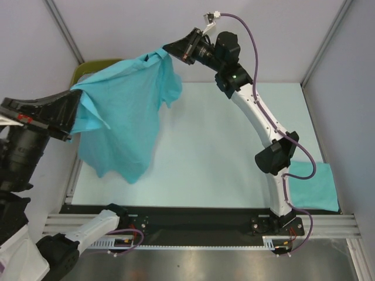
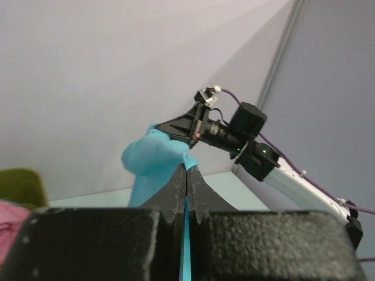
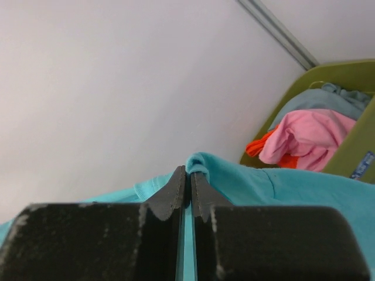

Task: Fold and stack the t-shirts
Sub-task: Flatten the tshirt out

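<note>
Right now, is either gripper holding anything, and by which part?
One thin turquoise short-sleeved t-shirt, hanging between both: right gripper pinches it near the collar, left gripper its opposite edge, exact part unclear.

A plain turquoise t-shirt (image 1: 126, 111) hangs unfolded in the air, spread between the left pincer (image 1: 75, 108) and the right pincer (image 1: 169, 48). Both pincers are pinched tight on its upper edge, and its creased body droops below them. A second teal t-shirt (image 1: 316, 186) lies folded flat, well apart from both pincers, on the right pincer's side.
</note>
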You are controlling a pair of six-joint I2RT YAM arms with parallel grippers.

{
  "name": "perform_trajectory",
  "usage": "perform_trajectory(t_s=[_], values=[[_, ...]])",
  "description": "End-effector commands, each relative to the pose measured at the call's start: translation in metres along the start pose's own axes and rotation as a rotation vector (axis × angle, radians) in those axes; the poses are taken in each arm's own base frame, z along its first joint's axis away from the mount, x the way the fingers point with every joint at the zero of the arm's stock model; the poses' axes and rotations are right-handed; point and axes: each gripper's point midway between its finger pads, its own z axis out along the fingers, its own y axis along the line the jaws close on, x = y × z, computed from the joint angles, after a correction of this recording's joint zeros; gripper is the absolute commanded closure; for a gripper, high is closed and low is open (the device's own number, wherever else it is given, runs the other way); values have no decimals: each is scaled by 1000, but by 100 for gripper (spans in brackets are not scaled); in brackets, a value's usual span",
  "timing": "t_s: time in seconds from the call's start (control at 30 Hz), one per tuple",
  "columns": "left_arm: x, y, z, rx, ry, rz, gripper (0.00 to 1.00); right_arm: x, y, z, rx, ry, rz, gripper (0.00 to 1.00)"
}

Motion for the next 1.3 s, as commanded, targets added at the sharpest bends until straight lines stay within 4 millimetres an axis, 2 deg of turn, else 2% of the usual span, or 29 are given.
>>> perform_trajectory(t_s=[0.0,0.07,0.1,0.17,0.23,0.27,0.3,0.33,0.37,0.4,0.43,0.47,0.5,0.53,0.63,0.67,0.73,0.77,0.8,0.83,0.87,0.9,0.97,1.0,1.07,1.17,1.2,1.23,1.27], values=[[49,-17,30,135,99,-57,100,-36,-6,-21,19,-51,-55,100],[67,-19,38,161,114,-77,100,-42,-33,-32,91,-41,-70,100],[90,-17,44,166,162,-107,100,-38,-44,-35,111,-23,-50,100],[101,-25,51,214,169,-142,100,-37,-64,-43,149,15,-27,100],[130,-29,61,229,228,-177,100,-43,-89,-58,232,27,-31,100],[139,-43,63,276,248,-194,100,-40,-91,-71,281,49,-58,100],[160,-43,68,261,286,-193,100,-46,-103,-84,331,37,-65,100],[175,-50,71,275,320,-198,100,-29,-131,-98,400,68,-36,100],[188,-71,68,337,352,-213,100,-36,-117,-114,397,44,-60,100],[217,-77,68,346,411,-218,100,-33,-125,-126,421,44,-49,100],[239,-86,68,354,459,-236,99,-22,-158,-150,495,51,-3,100],[249,-106,64,410,465,-260,100,-26,-149,-166,501,32,-9,100],[284,-109,58,405,537,-277,100,-23,-153,-178,522,35,-15,98],[311,-122,54,441,606,-288,100,-24,-171,-200,585,25,7,98],[356,-146,47,515,731,-295,100,-10,-202,-248,701,34,47,98],[385,-158,44,533,811,-273,100,-6,-221,-272,774,35,79,99],[397,-182,44,614,850,-270,100,0,-236,-293,837,62,57,98],[430,-190,45,624,930,-266,100,0,-247,-306,885,62,50,98],[426,-202,54,649,922,-275,100,2,-260,-315,930,79,42,98],[436,-212,54,669,949,-280,100,7,-269,-327,979,112,22,97],[442,-220,54,694,977,-288,97,8,-280,-337,1044,122,8,88],[450,-228,63,693,991,-282,76,-3,-289,-352,1106,110,6,79],[456,-223,63,655,1030,-240,52,15,-309,-383,1249,204,56,64],[447,-212,71,591,994,-199,30,14,-312,-392,1283,216,69,61],[440,-186,71,522,992,-171,16,22,-312,-412,1379,257,69,46],[424,-135,63,401,988,-193,14,25,-297,-423,1416,258,50,40],[436,-115,54,338,1022,-195,18,25,-291,-421,1409,259,31,40],[425,-85,55,258,1002,-202,20,30,-284,-411,1382,271,2,40],[431,-66,52,194,1018,-206,23,40,-271,-395,1329,301,-29,40]])
